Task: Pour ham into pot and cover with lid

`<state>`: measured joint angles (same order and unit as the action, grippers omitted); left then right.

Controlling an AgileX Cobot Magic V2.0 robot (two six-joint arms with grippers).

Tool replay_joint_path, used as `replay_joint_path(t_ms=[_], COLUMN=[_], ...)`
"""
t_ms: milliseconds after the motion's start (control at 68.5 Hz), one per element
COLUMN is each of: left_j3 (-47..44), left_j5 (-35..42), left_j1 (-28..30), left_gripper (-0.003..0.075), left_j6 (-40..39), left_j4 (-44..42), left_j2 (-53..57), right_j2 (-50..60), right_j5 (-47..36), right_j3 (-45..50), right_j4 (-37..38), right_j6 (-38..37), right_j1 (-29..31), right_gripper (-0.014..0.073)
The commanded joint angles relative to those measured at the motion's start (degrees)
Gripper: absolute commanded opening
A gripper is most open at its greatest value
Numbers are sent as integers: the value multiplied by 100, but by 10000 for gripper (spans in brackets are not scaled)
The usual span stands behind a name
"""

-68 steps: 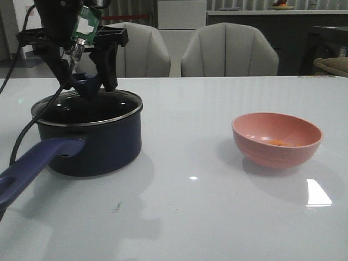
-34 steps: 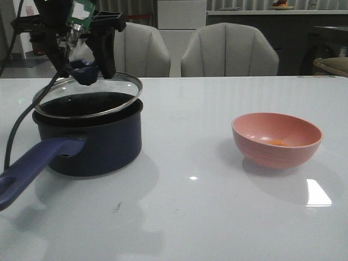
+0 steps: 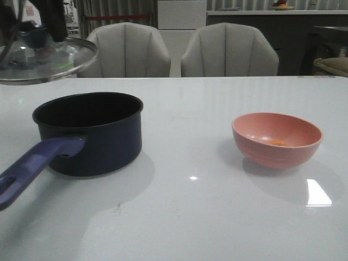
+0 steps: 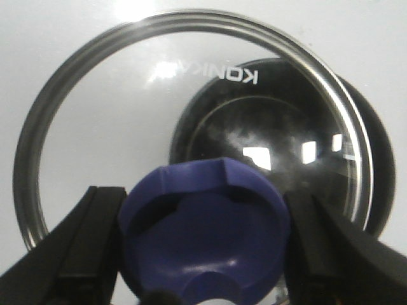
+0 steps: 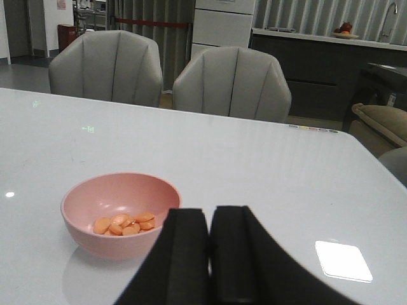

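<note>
The clear glass lid (image 3: pixel 51 58) hangs in the air above and to the left of the pot (image 3: pixel 95 136), tilted. My left gripper (image 3: pixel 33 33) is shut on the lid's dark-blue knob (image 4: pixel 203 229), one black finger (image 4: pixel 79 254) on each side. The navy pot stands uncovered, its black inside showing, its long handle (image 3: pixel 32 166) pointing to the near left. Through the lid (image 4: pixel 114 127) the pot (image 4: pixel 254 133) shows below. The ham (image 5: pixel 127 223) is several orange slices in the pink bowl (image 3: pixel 277 138) on the right. My right gripper (image 5: pixel 210 254) is shut on nothing, near the bowl (image 5: pixel 117 213).
Two grey chairs (image 3: pixel 125 49) (image 3: pixel 228 49) stand behind the white table (image 3: pixel 190 217). A dark counter runs along the back wall. Open tabletop lies between pot and bowl.
My left gripper has lifted the lid off the pot and carried it up and to the left. Pot and bowl have not moved.
</note>
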<state>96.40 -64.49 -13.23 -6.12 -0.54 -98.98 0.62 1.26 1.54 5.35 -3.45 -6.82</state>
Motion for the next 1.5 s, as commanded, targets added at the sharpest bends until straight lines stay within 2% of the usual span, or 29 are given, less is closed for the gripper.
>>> replay_joint_path(t_ms=[0, 204, 380, 584, 730, 1022, 1081, 1139, 1270, 1329, 1489], left_j3=[-1, -816, -1666, -2541, -2611, -2611, -2611, -2611, -2572, -2510, -2255], left_j5=[259, 806, 1329, 2122, 2124, 2087, 2087, 2097, 2097, 2007, 1791], left_j1=[396, 1352, 1846, 1915, 1915, 1915, 1915, 1915, 1915, 1915, 1871], left_gripper=[256, 256, 256, 256, 261, 265, 287, 345, 534, 596, 603], left_j6=[248, 363, 423, 612, 767, 836, 850, 864, 864, 864, 931], left_j4=[-62, -120, 14, 329, 630, 630, 630, 630, 616, 603, 592], left_j2=[529, 787, 764, 685, 340, -256, -318, -347, -347, -347, -238], right_j2=[112, 112, 112, 112, 112, 112, 112, 112, 112, 112, 112], right_j5=[-447, -447, -447, -447, -447, -447, -447, -447, -447, -447, -447], right_j3=[-29, -29, -29, -29, -29, -29, -29, -29, -29, -29, -29], right_j4=[36, 36, 36, 36, 36, 36, 36, 36, 36, 36, 36], right_j6=[10, 10, 10, 10, 10, 10, 10, 10, 10, 10, 10], right_j1=[31, 31, 31, 31, 31, 31, 31, 31, 31, 31, 31], right_gripper=[160, 160, 160, 160, 160, 160, 160, 160, 160, 160, 160])
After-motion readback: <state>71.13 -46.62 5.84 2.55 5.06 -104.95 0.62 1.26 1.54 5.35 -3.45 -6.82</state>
